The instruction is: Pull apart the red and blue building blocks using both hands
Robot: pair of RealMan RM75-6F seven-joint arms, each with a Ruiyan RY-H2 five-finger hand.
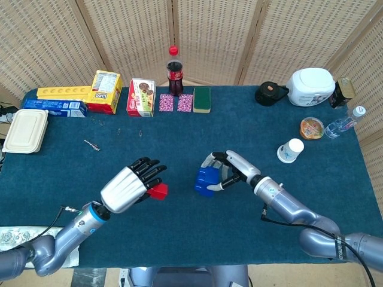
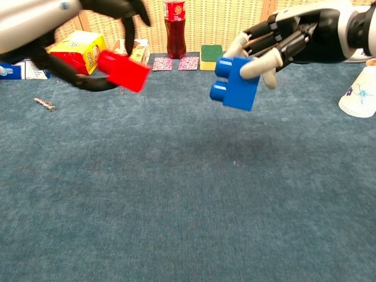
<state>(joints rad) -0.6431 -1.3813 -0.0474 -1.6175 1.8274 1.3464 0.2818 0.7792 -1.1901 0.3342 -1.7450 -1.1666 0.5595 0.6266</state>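
The red block and the blue block are apart, both held above the blue cloth. My left hand grips the red block at the centre left. The blue block, its two studs pointing left, is held by my right hand, thumb across its front. A wide gap of bare cloth lies between the two blocks.
Along the far edge stand a cola bottle, snack boxes, a green sponge and a white container. A paper cup and water bottle sit at the right. A beige lunch box lies far left.
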